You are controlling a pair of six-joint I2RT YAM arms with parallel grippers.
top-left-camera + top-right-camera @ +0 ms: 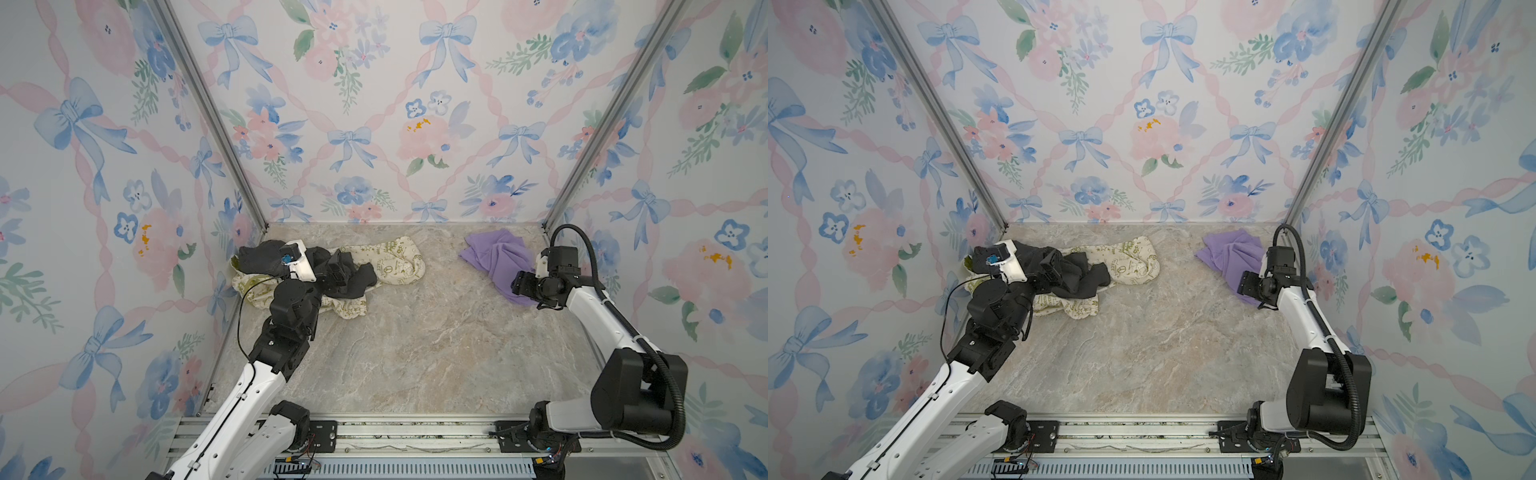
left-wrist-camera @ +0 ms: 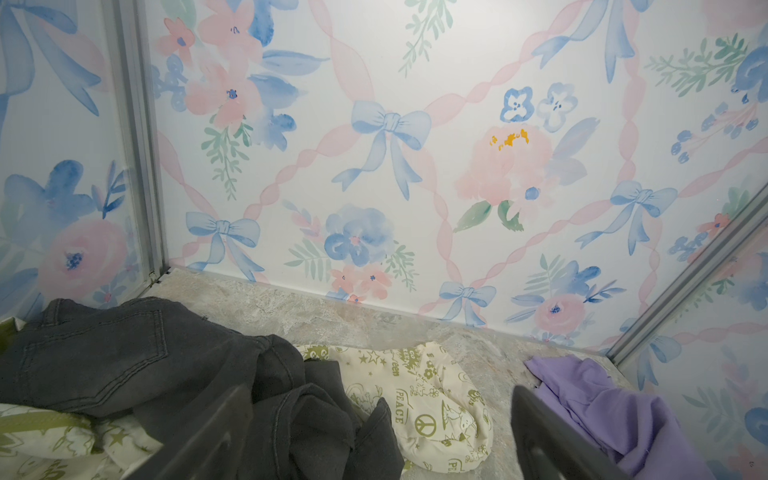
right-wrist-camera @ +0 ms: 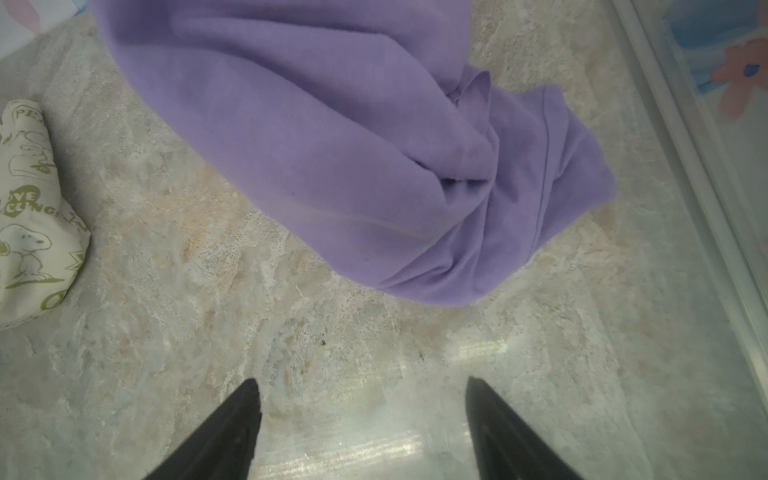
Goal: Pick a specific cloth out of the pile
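While the right hand (image 3: pixel 362 384) gapes empty, the cloth (image 1: pixel 494 254) lies diagonally, back-left to front-right.

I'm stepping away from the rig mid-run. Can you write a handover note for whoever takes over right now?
Left gripper: open, empty, over the pile.
Right gripper: open, empty, over bare marble-look tabletop beside the cloth's edge.
Plain lavender-purple cloth: crumpled at the far right, apart from the pile.
Pile, far left: dark charcoal-grey garment on cream fabric with olive-green print.
Done: lavender cloth looks separated.
Left: probably only pulling both arms back.
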